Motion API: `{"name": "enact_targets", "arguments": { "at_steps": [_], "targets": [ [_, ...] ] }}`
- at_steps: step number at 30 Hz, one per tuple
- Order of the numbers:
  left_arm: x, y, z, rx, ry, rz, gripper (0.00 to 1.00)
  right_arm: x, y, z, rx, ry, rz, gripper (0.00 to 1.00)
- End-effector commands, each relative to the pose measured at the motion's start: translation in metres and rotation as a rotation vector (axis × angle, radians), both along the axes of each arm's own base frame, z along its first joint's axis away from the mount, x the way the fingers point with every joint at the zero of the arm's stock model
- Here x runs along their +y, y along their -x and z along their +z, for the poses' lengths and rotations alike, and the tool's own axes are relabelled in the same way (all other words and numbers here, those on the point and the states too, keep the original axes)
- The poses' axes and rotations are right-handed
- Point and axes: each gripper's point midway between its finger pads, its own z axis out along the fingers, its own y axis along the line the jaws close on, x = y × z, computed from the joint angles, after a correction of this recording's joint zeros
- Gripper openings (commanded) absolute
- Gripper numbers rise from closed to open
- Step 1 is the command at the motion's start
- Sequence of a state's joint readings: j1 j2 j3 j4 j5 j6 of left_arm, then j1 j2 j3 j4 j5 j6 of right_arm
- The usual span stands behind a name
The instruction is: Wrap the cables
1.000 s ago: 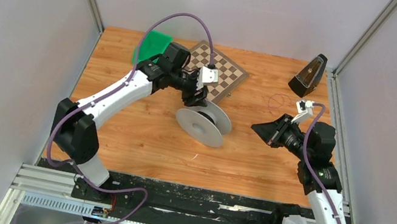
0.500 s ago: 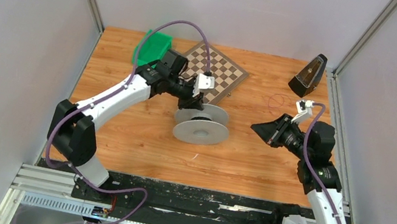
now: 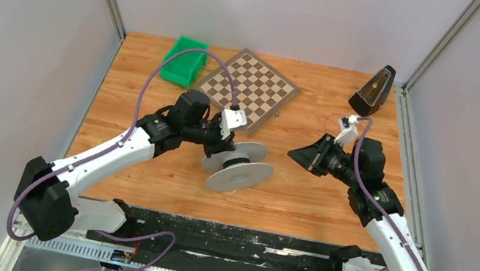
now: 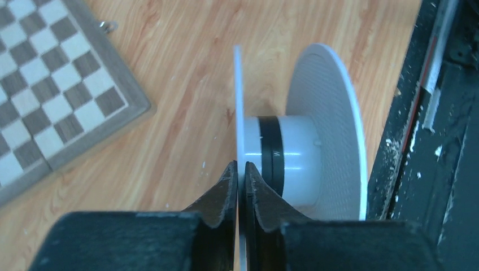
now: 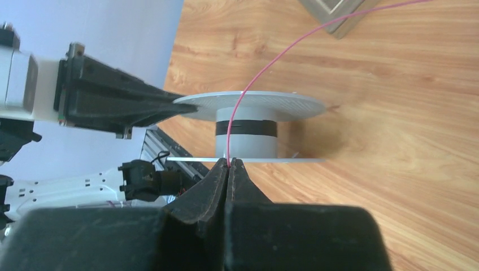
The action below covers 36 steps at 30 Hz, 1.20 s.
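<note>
Thin white spool (image 4: 330, 113) flange (round, plastic) clamped in left tool (image 4: 238, 169); right tool (image 5: 228, 164) pinching pink cable (image 5: 229, 144).

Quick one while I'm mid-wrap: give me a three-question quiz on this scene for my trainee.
1. True or false: the left gripper hangs open, clear of the spool.
2. What is the right gripper pinching? A) pink wire B) chessboard C) green bin
3. Fill in: the band around the spool's hub is coloured ___.

Key: 1 false; 2 A; 3 black
</note>
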State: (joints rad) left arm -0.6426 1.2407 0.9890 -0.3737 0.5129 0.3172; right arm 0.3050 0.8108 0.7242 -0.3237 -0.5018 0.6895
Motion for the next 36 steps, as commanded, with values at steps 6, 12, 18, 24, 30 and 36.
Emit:
{"name": "enact_targets", "arguments": {
  "at_steps": [6,12,18,24,30,36],
  "targets": [
    [0.003,-0.033,0.025,0.028,0.135,0.328,0.00,0.045,-0.020,0.033,-0.079,-0.003,-0.028,0.00],
    [0.005,-0.058,0.028,0.041,0.212,0.530,0.00,0.067,-0.048,0.041,-0.089,0.006,-0.043,0.00],
    [0.003,-0.061,0.016,0.089,0.228,0.588,0.10,0.088,-0.066,0.045,-0.110,0.019,-0.075,0.00],
    [0.001,-0.056,0.009,0.110,0.220,0.569,0.26,0.110,-0.070,0.042,-0.103,0.026,-0.055,0.00],
    [0.001,-0.055,0.013,0.110,0.234,0.567,0.38,0.123,-0.073,0.028,-0.076,0.051,-0.053,0.00],
    [0.004,-0.058,0.031,0.066,0.276,0.584,0.45,0.122,-0.079,0.025,-0.073,0.065,-0.089,0.00]
  ]
}}
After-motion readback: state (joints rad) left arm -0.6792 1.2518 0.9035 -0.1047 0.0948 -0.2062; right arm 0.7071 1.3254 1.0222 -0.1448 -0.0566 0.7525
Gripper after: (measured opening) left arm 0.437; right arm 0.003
